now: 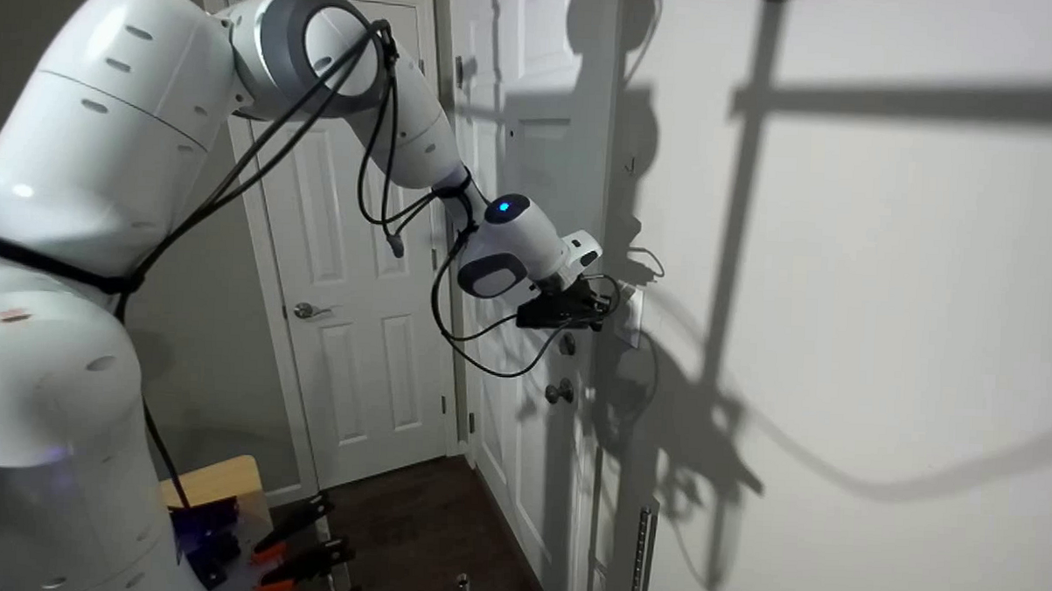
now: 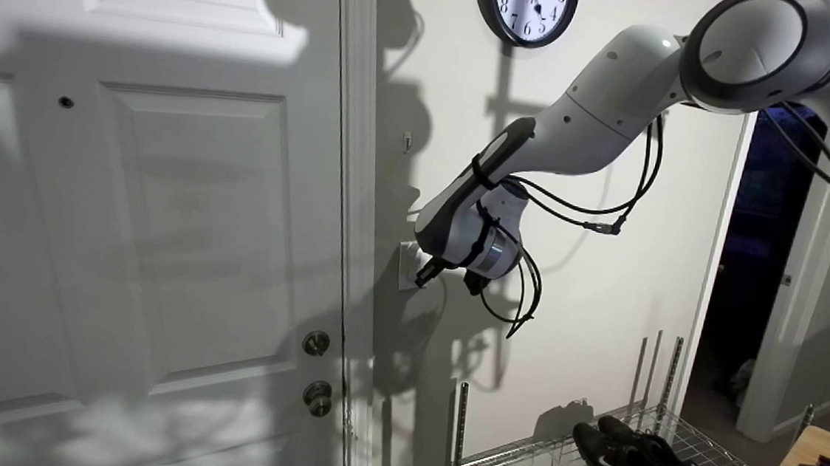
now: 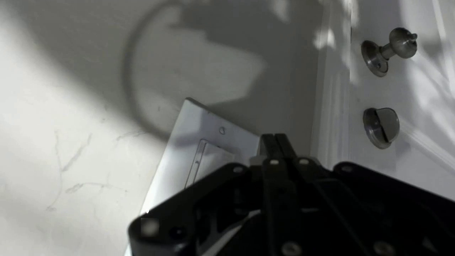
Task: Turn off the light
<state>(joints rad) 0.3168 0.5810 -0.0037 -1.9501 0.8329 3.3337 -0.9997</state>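
One hand (image 3: 275, 139), at its narrowest, nothing visible in its grip; we judge the step to be alignment, the next move a firm push on the light switch (image 3: 213, 160). Switch set in a wall plate (image 3: 177, 160) beside the door frame (image 3: 331, 106); we record its lower part hidden behind the hand, contact undetermined.
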